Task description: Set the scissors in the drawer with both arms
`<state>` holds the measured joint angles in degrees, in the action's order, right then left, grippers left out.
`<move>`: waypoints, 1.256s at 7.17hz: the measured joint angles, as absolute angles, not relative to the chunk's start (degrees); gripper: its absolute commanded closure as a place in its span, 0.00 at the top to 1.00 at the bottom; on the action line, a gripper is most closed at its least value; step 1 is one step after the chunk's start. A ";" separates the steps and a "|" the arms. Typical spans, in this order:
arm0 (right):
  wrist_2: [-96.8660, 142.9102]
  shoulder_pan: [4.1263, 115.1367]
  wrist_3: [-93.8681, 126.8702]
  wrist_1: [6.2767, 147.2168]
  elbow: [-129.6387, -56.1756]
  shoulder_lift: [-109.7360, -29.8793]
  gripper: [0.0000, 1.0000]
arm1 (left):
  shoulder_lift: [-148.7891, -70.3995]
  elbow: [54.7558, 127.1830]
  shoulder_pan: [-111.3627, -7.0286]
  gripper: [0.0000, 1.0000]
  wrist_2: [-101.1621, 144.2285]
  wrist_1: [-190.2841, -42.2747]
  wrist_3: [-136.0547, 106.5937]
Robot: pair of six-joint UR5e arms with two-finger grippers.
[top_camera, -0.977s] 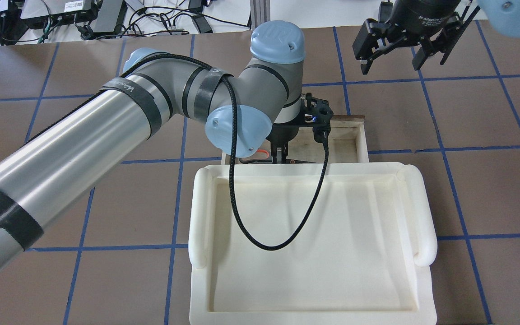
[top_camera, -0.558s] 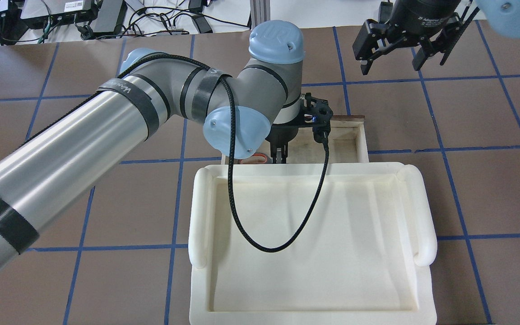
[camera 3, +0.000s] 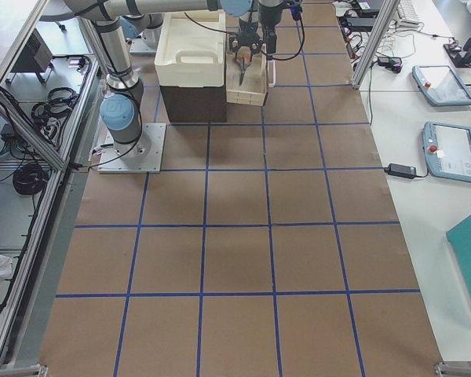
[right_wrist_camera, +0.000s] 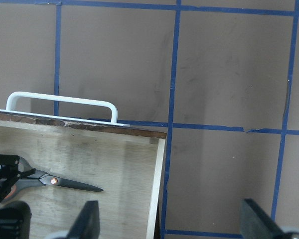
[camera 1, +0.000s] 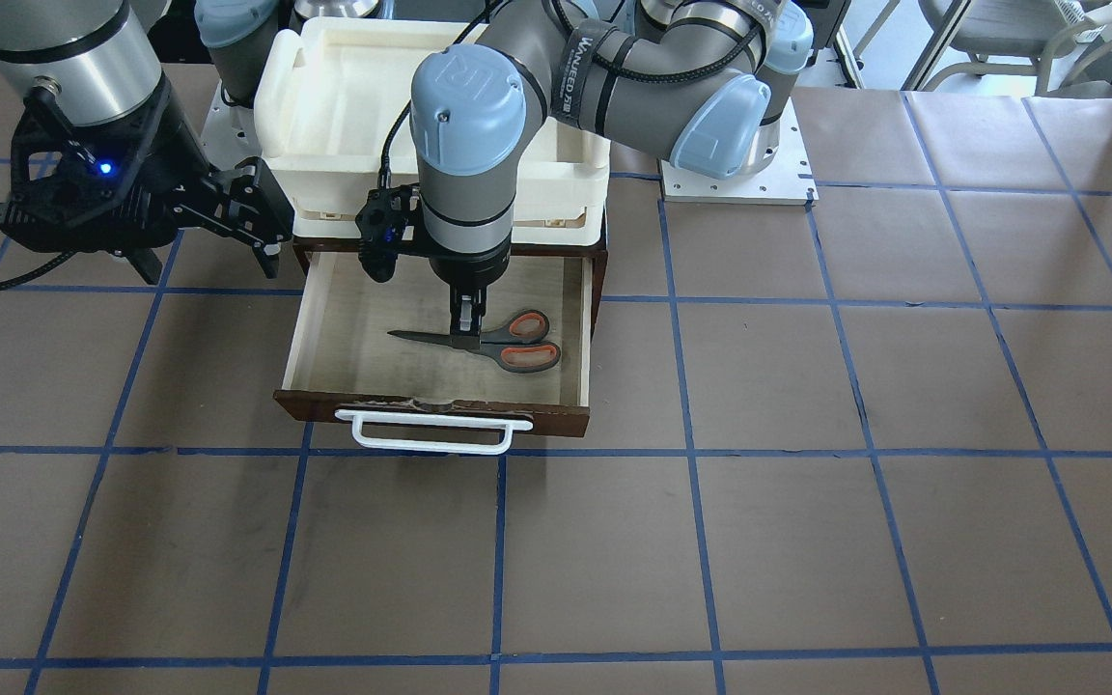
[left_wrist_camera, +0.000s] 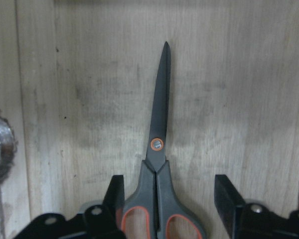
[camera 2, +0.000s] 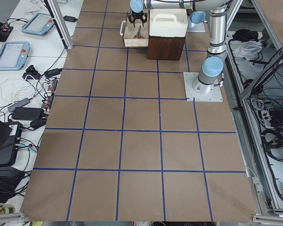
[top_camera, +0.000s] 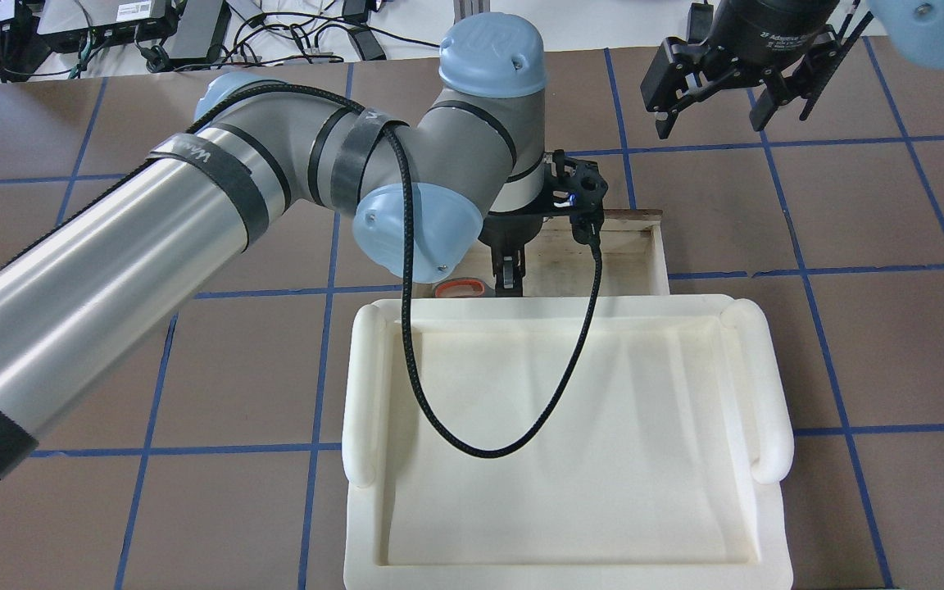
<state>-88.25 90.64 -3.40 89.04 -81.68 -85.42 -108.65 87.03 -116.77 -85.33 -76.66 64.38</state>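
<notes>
Scissors (left_wrist_camera: 159, 144) flat in the drawer (camera 1: 353, 309), we should lift the left gripper (left_wrist_camera: 169, 181) straight, jaws parted; right gripper (top_camera: 710, 127), upper right, gapes.

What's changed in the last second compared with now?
The left arm opened its gripper wider and rose slightly, letting go of the scissors. They now lie flat in the drawer, the left gripper open astride their handles. The right gripper, drawer and white tray stayed put.
</notes>
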 measured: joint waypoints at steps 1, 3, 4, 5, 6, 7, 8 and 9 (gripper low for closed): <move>-88.47 90.74 -3.42 88.38 -81.71 -85.56 1.00 | -107.08 86.62 -116.25 0.68 -85.64 -76.77 64.00; -89.14 90.84 -3.42 87.08 -81.76 -85.82 1.00 | -102.67 84.05 -111.41 0.70 -85.80 -78.09 56.91; -89.27 90.87 -3.41 86.91 -81.92 -85.85 1.00 | -100.25 83.15 -107.82 0.80 -85.97 -80.73 53.81; -89.36 90.87 -3.37 86.87 -82.30 -85.99 1.00 | -97.80 82.82 -103.71 0.83 -86.18 -84.61 52.44; -89.47 90.88 -3.33 86.85 -82.90 -86.21 1.00 | -95.50 82.93 -99.11 0.89 -86.02 -88.05 51.73; -89.57 90.88 -3.27 86.84 -83.48 -86.39 1.00 | -93.70 83.24 -94.97 1.00 -85.70 -90.37 50.27; -89.62 90.88 -3.21 86.84 -83.84 -86.51 1.00 | -92.11 83.43 -92.16 1.00 -85.65 -92.62 45.77; -89.64 90.88 -3.20 86.86 -84.01 -86.58 1.00 | -90.78 83.57 -90.89 1.00 -85.83 -94.29 38.57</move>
<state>-89.64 90.88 -3.20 86.86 -84.01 -86.58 -90.78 83.57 -90.89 -85.83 -94.29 38.57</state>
